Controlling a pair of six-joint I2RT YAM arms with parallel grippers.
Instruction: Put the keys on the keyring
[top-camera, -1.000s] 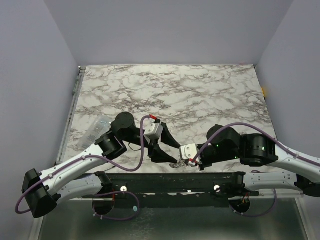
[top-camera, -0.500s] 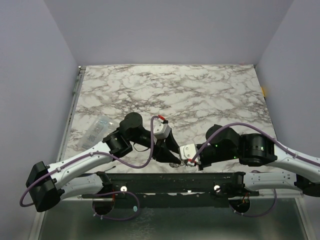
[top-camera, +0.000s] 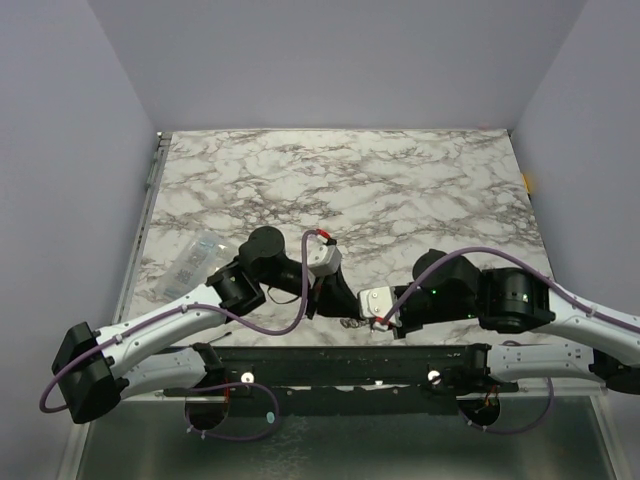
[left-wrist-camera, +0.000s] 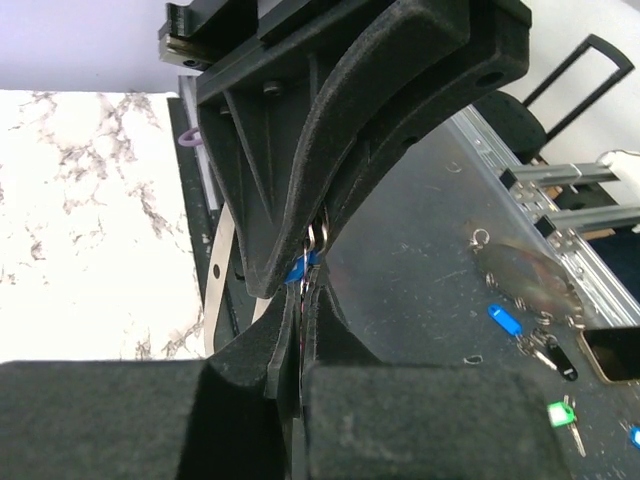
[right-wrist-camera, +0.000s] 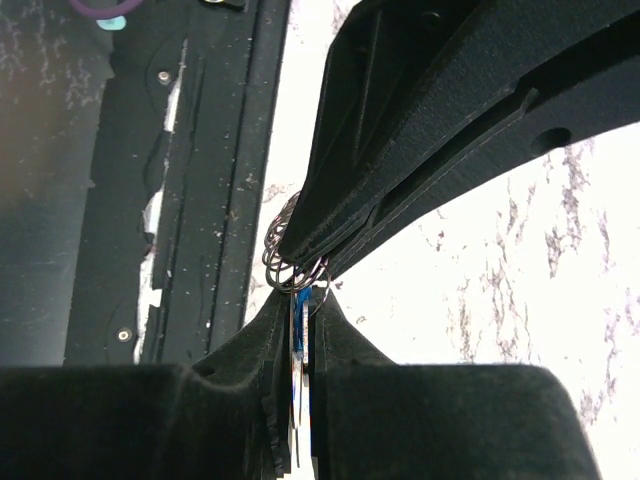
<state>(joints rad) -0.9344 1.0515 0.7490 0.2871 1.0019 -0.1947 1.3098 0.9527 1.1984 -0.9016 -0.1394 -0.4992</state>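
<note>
Both grippers meet near the table's front edge. In the right wrist view, my right gripper is shut on the keys: a blue-headed key and a silver one stand edge-on between its pads. Just above them, the thin wire loops of the keyring are pinched by the left gripper's black fingers. In the left wrist view, my left gripper is shut, with a bit of blue key and silver ring at its tip. From above, the left gripper and right gripper touch tip to tip.
A clear plastic packet lies at the table's left edge. The black front rail runs just below the grippers. On the grey surface beyond the table edge lie a small blue tag and a green one.
The left arm swung right toward the right gripper, and its jaws closed from wide open onto the ring. The right gripper stayed put, still shut.
</note>
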